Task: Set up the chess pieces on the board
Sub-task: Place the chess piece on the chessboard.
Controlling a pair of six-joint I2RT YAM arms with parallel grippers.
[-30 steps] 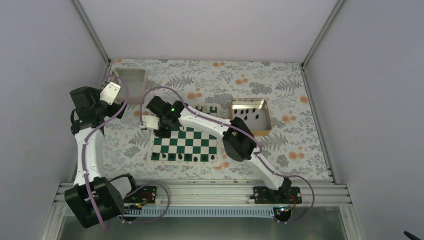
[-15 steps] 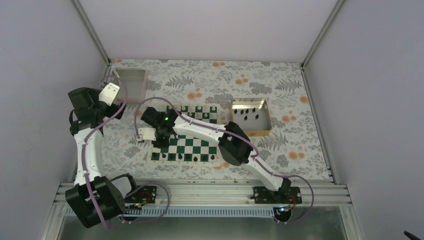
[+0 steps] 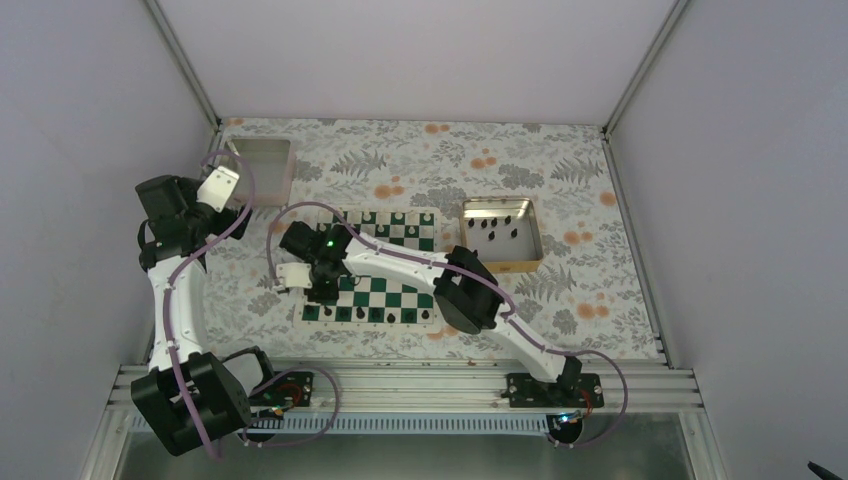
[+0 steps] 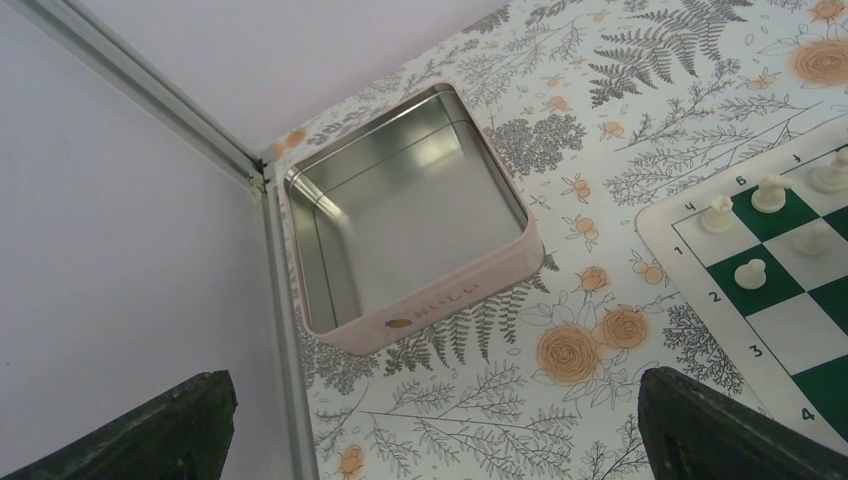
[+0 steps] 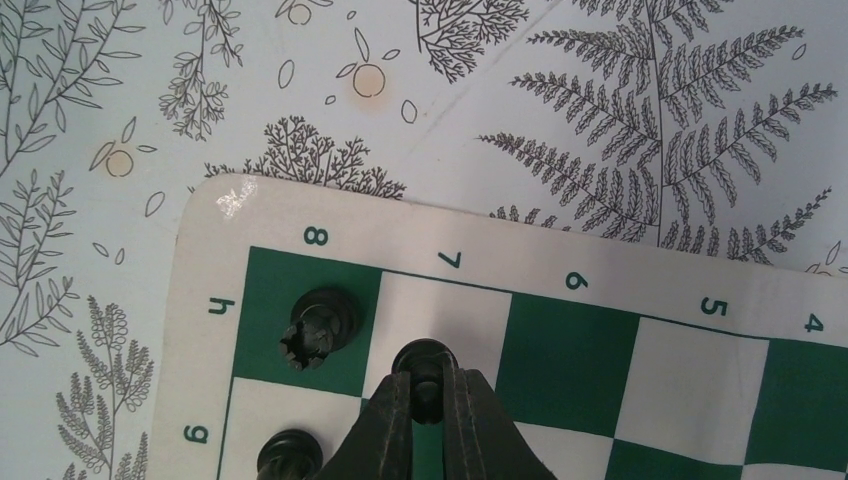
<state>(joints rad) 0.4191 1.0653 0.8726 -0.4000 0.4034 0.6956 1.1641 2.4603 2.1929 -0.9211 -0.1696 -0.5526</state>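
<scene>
A floral cloth (image 3: 400,160) printed with ferns and orange blossoms is spreading across the middle of the top view. A pale pinkish square tin (image 4: 440,300) is sitting at the centre of the left wrist view, just beside a metal frame post (image 4: 150,97) running from the upper left. A gold-rimmed tray (image 3: 516,264) is resting right of centre in the top view. Several white chess pieces (image 4: 750,272) are standing upright at the right edge of the left wrist view.

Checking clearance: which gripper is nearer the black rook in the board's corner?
Right. The right gripper holds a black piece beside the rook; the left gripper is off the board, near the tin.
</scene>
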